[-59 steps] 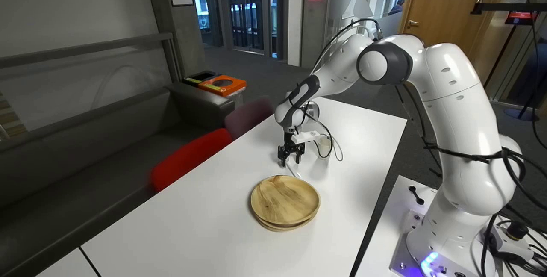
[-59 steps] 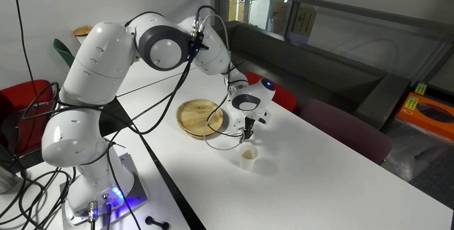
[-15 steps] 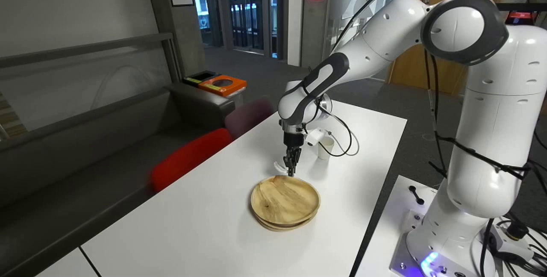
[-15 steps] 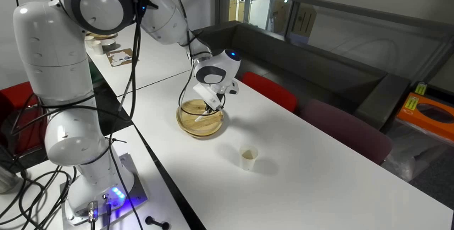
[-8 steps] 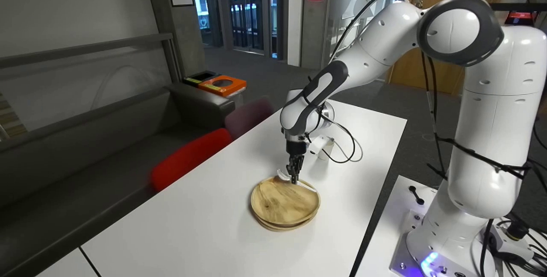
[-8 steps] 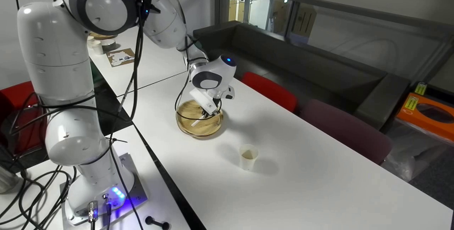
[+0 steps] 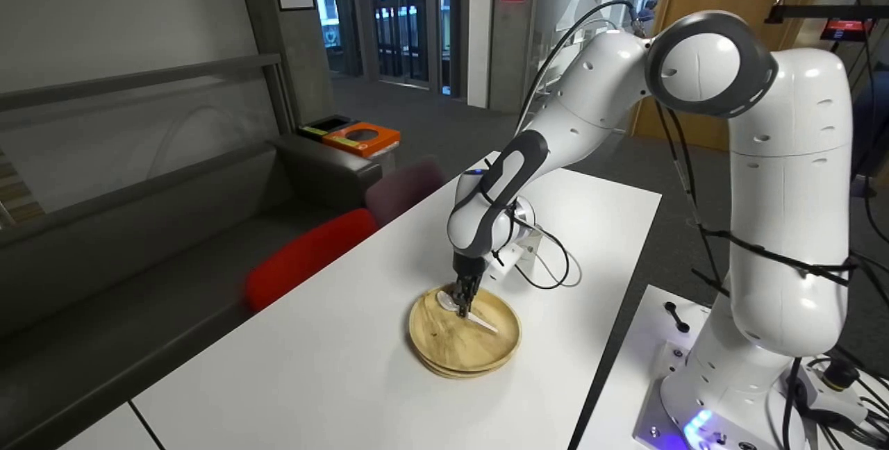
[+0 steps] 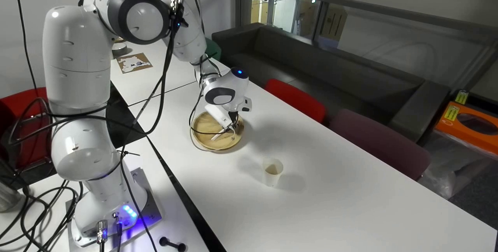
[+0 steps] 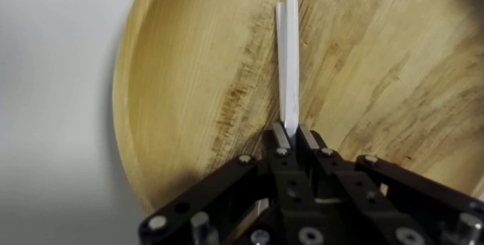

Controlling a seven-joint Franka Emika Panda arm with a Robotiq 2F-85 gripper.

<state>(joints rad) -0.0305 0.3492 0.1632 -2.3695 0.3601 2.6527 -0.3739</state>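
The claw (image 9: pixel 293 133) pinches the handle of a white spoon (image 9: pixel 291 63) over the stacked wooden plates (image 7: pixel 455 349), its bowl end toward the edge of the surface (image 7: pixel 312 380) by the red chair (image 7: pixel 305 259); whether spoon and wood touch is hard to tell. A level hold and small, slow moves would suit, as a sideways drag might catch the raised rim (image 9: pixel 121 97). The plates sit nearer the edge by the robot base (image 7: pixel 743 367); a cup (image 8: pixel 272 172) stands between them and a short edge.
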